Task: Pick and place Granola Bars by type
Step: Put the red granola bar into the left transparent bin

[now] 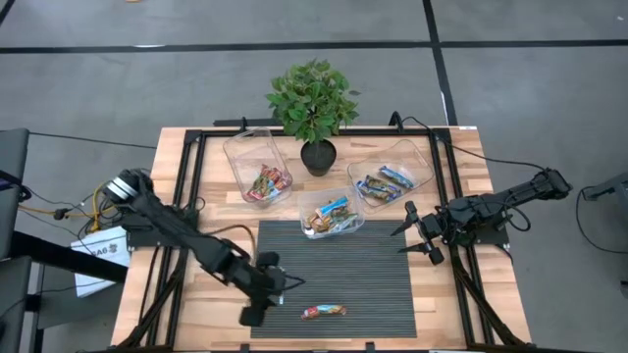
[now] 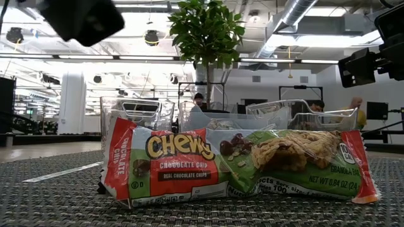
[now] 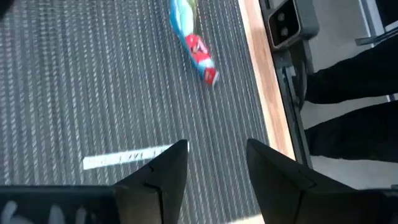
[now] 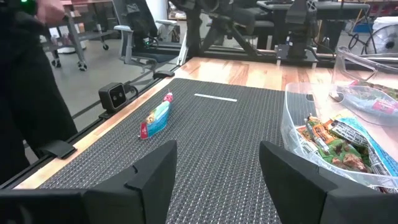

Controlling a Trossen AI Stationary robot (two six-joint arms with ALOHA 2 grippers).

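One granola bar [image 1: 324,312] in a red and green wrapper lies flat on the dark ribbed mat near the table's near edge; it fills the low view [image 2: 233,167]. My left gripper [image 1: 257,302] hovers open just to the bar's left, above the mat; its wrist view shows the bar [image 3: 194,43] ahead of the fingers. My right gripper [image 1: 407,233] is open at the mat's right edge and sees the bar [image 4: 155,118] far off. More bars lie in three clear tubs: left [image 1: 260,169], middle [image 1: 332,214], right [image 1: 390,176].
A potted plant [image 1: 314,103] stands at the far side between the tubs. A thin white strip [image 3: 127,158] lies on the mat near my left gripper. Black frame rails [image 1: 186,196] run along the table's sides. A small camera block [image 3: 291,25] sits at the near edge.
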